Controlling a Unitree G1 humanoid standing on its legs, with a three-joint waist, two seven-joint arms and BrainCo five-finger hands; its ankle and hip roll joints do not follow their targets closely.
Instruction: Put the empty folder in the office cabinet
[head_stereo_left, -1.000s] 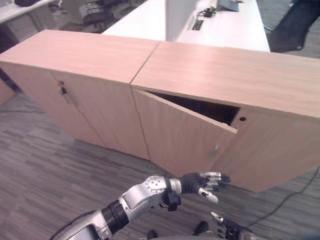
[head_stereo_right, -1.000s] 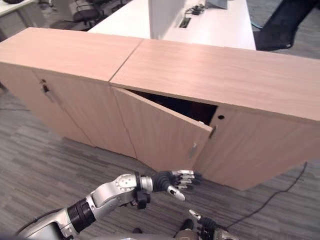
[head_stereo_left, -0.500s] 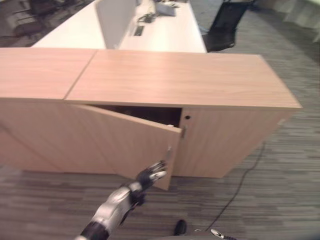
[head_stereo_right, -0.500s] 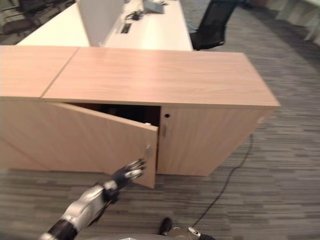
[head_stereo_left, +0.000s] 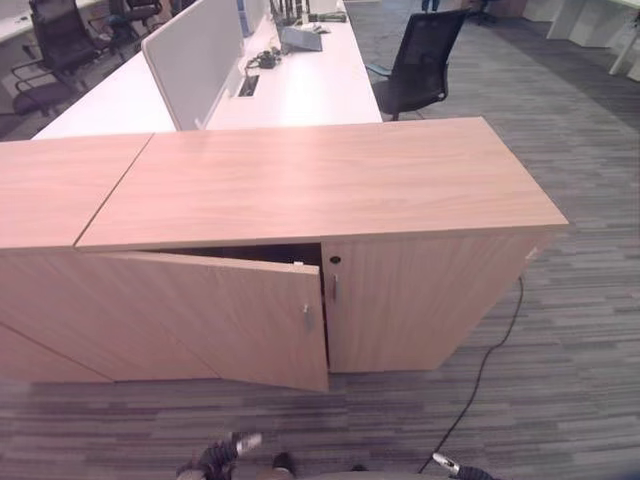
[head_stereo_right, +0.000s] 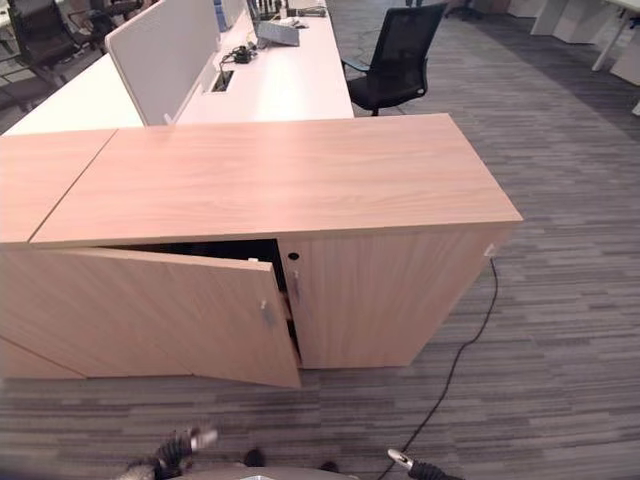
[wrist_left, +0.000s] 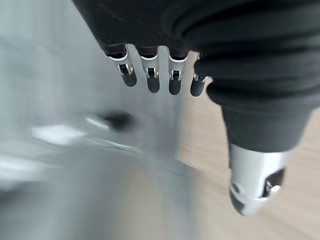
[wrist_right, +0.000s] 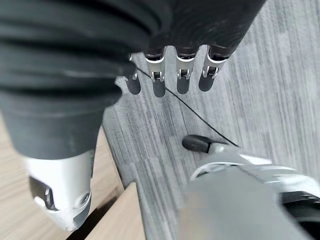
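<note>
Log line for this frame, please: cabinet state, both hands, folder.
cabinet door: ajar | left hand: open, holds nothing, low | right hand: open, holds nothing, low | folder: not seen | step: door not fully open

The left robot hand (head_stereo_left: 225, 452) is cut off by the lower edge of the left eye view, so just a few fingers show, and the right robot hand (head_stereo_left: 447, 465) shows there as no more than a fingertip. Well ahead of both, the inside of the cabinet (head_stereo_left: 300, 190) is a dark gap behind the half-open door (head_stereo_left: 220, 315), and what it holds cannot be told. The cabinet beside it (head_stereo_left: 50, 185) runs off the view's edge. In the left wrist view everything past the left robot hand's fingers (wrist_left: 152, 75) is blurred beyond telling
</note>
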